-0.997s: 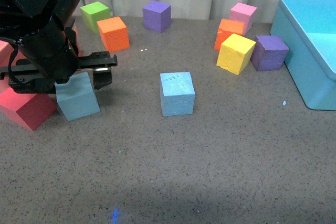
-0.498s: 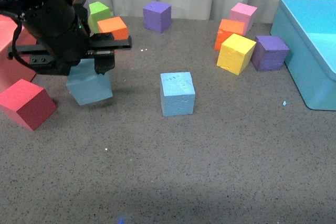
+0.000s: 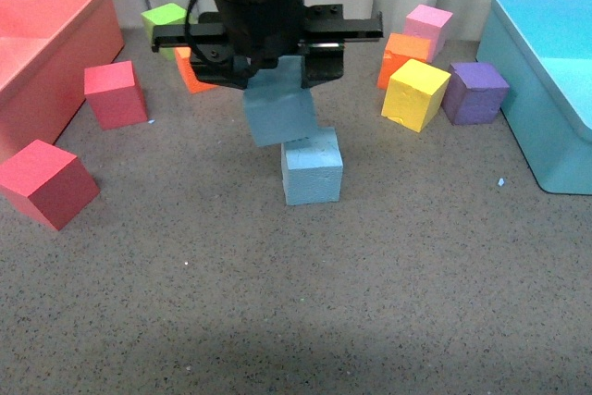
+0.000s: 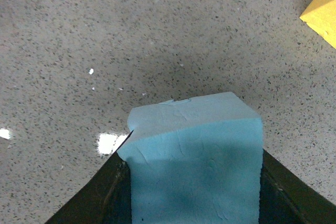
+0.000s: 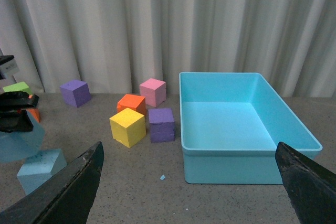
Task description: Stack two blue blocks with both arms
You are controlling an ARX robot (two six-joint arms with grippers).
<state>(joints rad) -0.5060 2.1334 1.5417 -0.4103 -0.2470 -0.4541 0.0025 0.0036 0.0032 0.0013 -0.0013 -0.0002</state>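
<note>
My left gripper [image 3: 280,80] is shut on a blue block [image 3: 280,116], which hangs tilted in the air. Its lower corner is just above the back left of the second blue block [image 3: 312,168], which rests on the grey table; I cannot tell whether they touch. In the left wrist view the held blue block [image 4: 195,156] fills the space between both black fingers [image 4: 105,198]. My right gripper [image 5: 189,182] is open and holds nothing, far off to the right; it sees the held blue block [image 5: 18,141] and the resting blue block [image 5: 39,169].
A turquoise bin [image 3: 546,108] stands at the right, a red bin [image 3: 65,62] at the left. Two red cubes [image 3: 116,94] [image 3: 46,182] lie near the red bin. Yellow [image 3: 416,94], purple [image 3: 474,92], orange [image 3: 400,51], pink [image 3: 428,23] and green [image 3: 165,18] cubes sit toward the back.
My left arm has lifted the blue block from beside the red cube and carried it right, to just above the other blue block. The resting block has not moved.
</note>
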